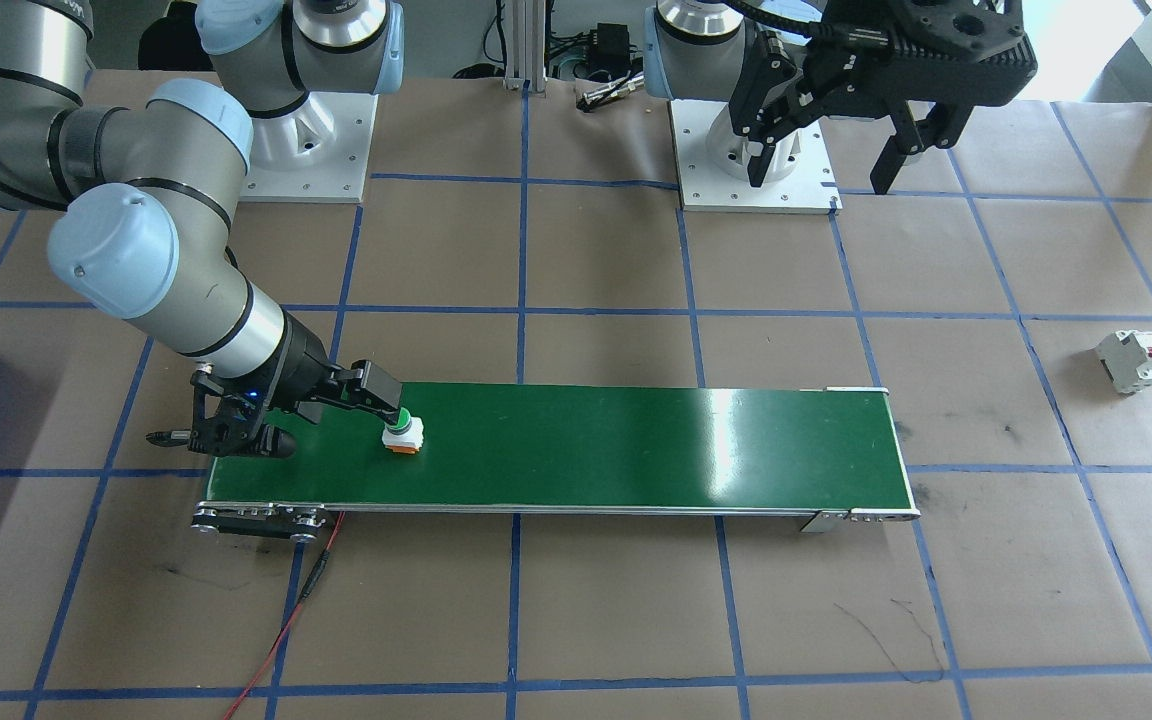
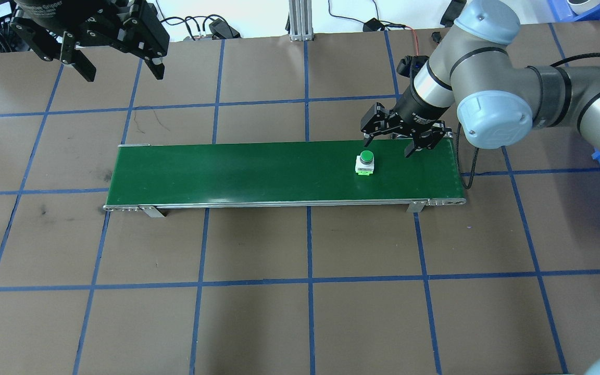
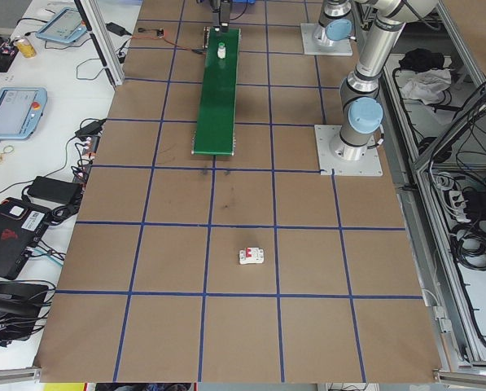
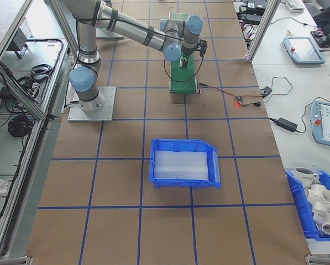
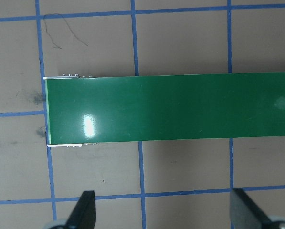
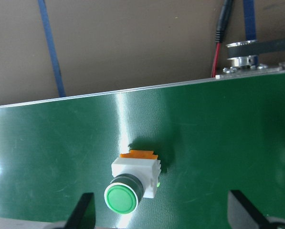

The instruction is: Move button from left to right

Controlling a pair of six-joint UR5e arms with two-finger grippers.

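The button (image 2: pixel 366 163) is seen standing upright on the green conveyor belt (image 2: pixel 237 172), toward the end of the belt on the robot's right side. Its round green cap is turned up, its white body is under the cap, and an orange-red base is seen at the bottom. The right gripper (image 2: pixel 398 142) is held low over the belt, just beside the button. In the overhead view the button is seen just in front of the fingers and a little off to one side, not between them. In the right wrist view the button (image 6: pixel 131 182) is seen between the two finger tips, nearer to the left one (image 6: pixel 82 211). The jaws of the right gripper are spread wide and nothing is held in them. Whether a finger is touching the cap cannot be told from the front view. The left gripper (image 2: pixel 117 61) is held high up above the table, well apart from the belt. Its jaws are spread wide too, and nothing is held. A white circuit breaker (image 1: pixel 1131 361) with red levers is seen lying on the brown table, far from the belt.
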